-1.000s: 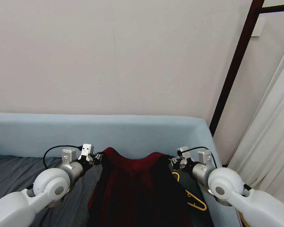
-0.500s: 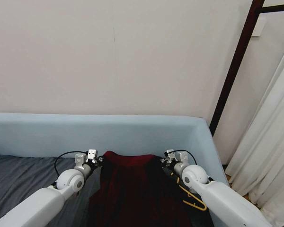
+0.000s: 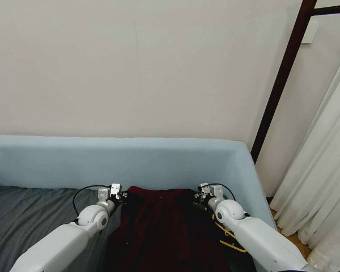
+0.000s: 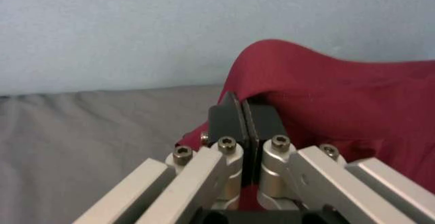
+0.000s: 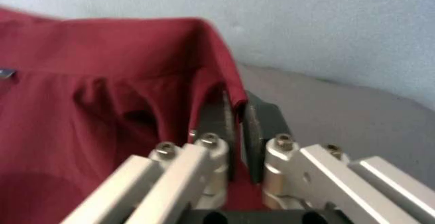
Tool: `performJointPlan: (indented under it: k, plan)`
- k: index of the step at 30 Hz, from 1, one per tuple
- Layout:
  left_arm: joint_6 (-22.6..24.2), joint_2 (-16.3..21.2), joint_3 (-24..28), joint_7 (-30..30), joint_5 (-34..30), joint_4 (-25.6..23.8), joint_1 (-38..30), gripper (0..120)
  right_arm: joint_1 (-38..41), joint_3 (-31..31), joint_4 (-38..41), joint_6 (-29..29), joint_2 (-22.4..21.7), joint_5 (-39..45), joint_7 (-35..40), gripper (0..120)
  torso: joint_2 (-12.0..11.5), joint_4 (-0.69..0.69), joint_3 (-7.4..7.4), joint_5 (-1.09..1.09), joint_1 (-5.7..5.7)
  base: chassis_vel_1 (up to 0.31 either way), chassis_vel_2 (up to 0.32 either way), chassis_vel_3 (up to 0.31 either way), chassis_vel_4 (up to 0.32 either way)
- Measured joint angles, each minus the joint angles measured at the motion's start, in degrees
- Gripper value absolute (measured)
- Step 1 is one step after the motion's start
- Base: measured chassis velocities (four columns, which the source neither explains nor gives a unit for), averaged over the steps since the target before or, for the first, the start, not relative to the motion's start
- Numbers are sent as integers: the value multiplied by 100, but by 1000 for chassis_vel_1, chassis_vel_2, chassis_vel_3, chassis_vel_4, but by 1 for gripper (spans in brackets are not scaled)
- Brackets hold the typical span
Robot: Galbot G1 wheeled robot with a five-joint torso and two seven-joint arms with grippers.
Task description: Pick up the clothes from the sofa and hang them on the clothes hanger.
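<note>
Both arms reach forward, left claw (image 3: 124, 196) apparently clamped and right claw (image 3: 196, 198) starting to open.
</note>
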Motion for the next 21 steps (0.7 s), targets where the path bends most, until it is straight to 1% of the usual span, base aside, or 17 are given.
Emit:
performJointPlan:
  k: [3, 4, 5, 7, 9, 10, 11, 13, 15, 16, 18, 20, 21]
  plan:
    - [-62, -159, 133, 11, 31, 230, -134, 0, -61, -13, -32, 27, -42, -175, -15, 25, 0, -1, 0, 1, 0, 0, 0, 0, 0]
    - [-73, -189, 163, 11, 37, 282, -157, 0, -71, -12, -39, 28, -63, -200, -23, 29, 0, -1, 0, 0, 0, 0, 0, 0, 0]
    - [-73, -189, 163, 11, 37, 282, -157, 0, -71, -12, -39, 28, -63, -200, -23, 29, 0, -1, 0, 0, 0, 0, 0, 0, 0]
    - [-86, -253, 217, 20, 55, 417, -208, 0, -86, 3, -73, 35, -122, -312, -47, 39, 0, -1, 0, 0, 0, 0, 0, 0, 0]
    - [-90, -293, 230, 24, 66, 486, -231, 0, -101, 68, -90, 41, -161, -349, -55, 46, 0, -1, 0, 1, 0, 0, 0, 0, 0]
    - [-90, -313, 238, 26, 69, 510, -237, 0, -119, 129, -89, 50, -195, -350, -63, 52, 0, 0, 0, 1, 0, 0, 0, 0, 0]
    - [-90, -313, 238, 26, 69, 510, -237, 0, -119, 129, -89, 50, -195, -350, -63, 52, 0, 0, 0, 1, 0, 0, 0, 0, 0]
    - [-91, -327, 254, 26, 69, 515, -238, 0, -163, 214, -68, 89, -254, -351, -65, 59, 1, 0, 0, 1, 0, 0, 0, 0, 0]
    - [-91, -328, 252, 22, 69, 474, -211, 0, -251, 355, 40, 136, -365, -344, -66, 69, 0, 0, 0, 3, 0, 0, 0, 0, 0]
    - [-91, -328, 252, 22, 69, 474, -211, 0, -251, 355, 40, 136, -365, -344, -66, 69, 0, 0, 0, 3, 0, 0, 0, 0, 0]
    - [-98, -310, 222, 21, 89, 405, -146, 0, -401, 541, 240, 166, -567, -332, -69, 79, 0, 0, 0, 0, 0, 0, 0, 0, 0]
    - [-122, -300, 156, 17, 107, 360, -68, 0, -548, 649, 400, 207, -779, -378, -85, 88, 0, -1, 0, 2, -1, 0, 0, 0, 0]
    - [-122, -300, 156, 17, 107, 360, -68, 0, -548, 649, 400, 207, -779, -378, -85, 88, 0, -1, 0, 2, -1, 0, 0, 0, 0]
